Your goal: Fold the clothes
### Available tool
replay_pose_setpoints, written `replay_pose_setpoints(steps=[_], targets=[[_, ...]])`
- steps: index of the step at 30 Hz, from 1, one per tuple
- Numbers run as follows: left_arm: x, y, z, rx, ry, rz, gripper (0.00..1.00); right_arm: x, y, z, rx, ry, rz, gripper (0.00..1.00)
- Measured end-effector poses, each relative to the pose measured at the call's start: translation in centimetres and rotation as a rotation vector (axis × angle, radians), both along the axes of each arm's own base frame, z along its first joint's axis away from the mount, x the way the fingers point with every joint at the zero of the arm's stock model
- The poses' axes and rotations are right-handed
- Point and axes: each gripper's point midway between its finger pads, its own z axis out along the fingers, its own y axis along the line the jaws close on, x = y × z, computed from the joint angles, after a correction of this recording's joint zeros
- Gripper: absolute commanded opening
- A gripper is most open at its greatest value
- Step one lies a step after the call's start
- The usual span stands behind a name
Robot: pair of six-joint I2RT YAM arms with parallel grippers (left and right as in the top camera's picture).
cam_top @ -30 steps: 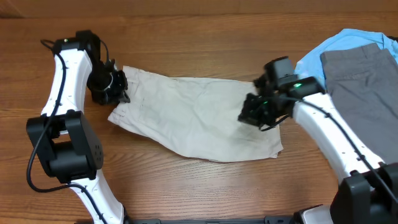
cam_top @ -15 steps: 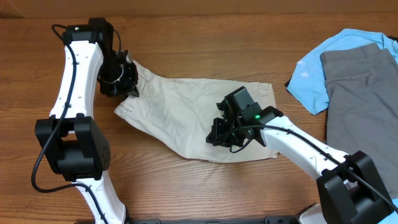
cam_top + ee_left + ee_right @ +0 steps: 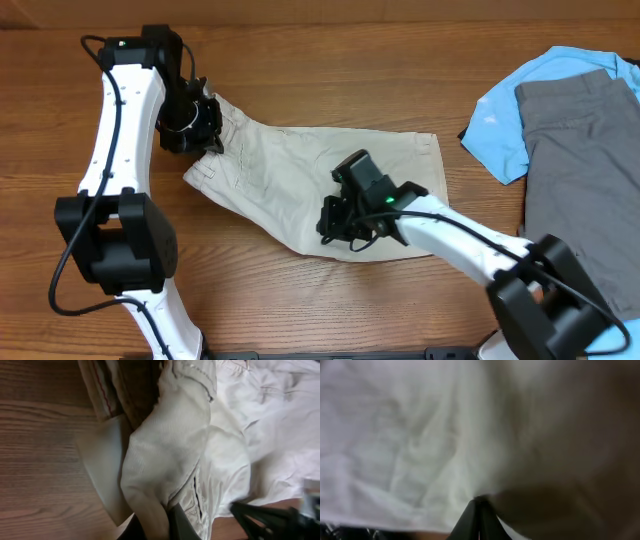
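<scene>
Shorts (image 3: 290, 175) partly lifted off tabletop (image 3: 350, 70), left hand (image 3: 205, 140) clamped on their waistband corner. Right hand (image 3: 335, 225) has crossed from their hem end toward their near side edge, pinched closed; I judge folding not begun.

The shorts (image 3: 290, 165) lie mid-surface (image 3: 320, 60); well apart at the right edge, the trousers (image 3: 580, 170) lie on the shirt (image 3: 500, 115).

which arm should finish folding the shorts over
Right. The right gripper is pinched on the shorts near their middle, so it can likely carry that cloth toward the waistband. The left gripper only holds the waistband corner.
</scene>
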Motion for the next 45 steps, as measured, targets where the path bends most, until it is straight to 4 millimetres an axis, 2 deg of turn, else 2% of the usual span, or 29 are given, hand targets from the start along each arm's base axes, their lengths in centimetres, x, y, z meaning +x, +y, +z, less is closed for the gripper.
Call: replay_pose_setpoints(steps=[4, 7, 12, 16, 19, 23, 26, 32, 38, 45], targets=[[-0.2, -0.4, 1.3, 0.001, -0.036, -0.01, 0.04, -1.2, 1.2, -2.5, -0.026, 0.039, 0.025, 0.04], [-0.6, -1.0, 1.6, 0.001, -0.029, -0.027, 0.04, -1.9, 1.8, -3.3, -0.035, 0.052, 0.041, 0.04], [-0.9, -2.5, 1.5, 0.008, -0.025, -0.071, 0.04, -2.3, 2.0, -3.3, -0.025, 0.069, 0.053, 0.04], [-1.3, -3.5, 1.4, 0.033, -0.023, -0.114, 0.04, -2.7, 1.0, -2.5, -0.035, 0.138, 0.083, 0.04], [-1.5, -4.0, 1.4, 0.054, -0.021, -0.138, 0.04, -1.7, 0.5, -0.8, -0.048, 0.154, 0.087, 0.04], [-1.5, -4.0, 1.3, 0.071, -0.022, -0.148, 0.04, 0.6, 0.8, 1.8, -0.033, 0.085, 0.083, 0.04], [-1.5, -4.0, 1.3, 0.076, -0.021, -0.148, 0.04, 1.6, 0.9, 2.6, -0.032, 0.041, 0.075, 0.04], [-1.7, -3.9, 1.8, 0.079, -0.03, -0.148, 0.04, 3.2, 0.3, 2.1, -0.085, -0.022, 0.021, 0.04], [-2.6, -3.9, 3.6, 0.077, -0.061, -0.149, 0.04, 4.4, 1.3, 1.1, -0.078, -0.074, 0.011, 0.04], [-3.4, -4.7, 4.4, 0.077, -0.066, -0.173, 0.04, 4.3, 1.7, -2.6, -0.114, -0.023, 0.006, 0.04]])
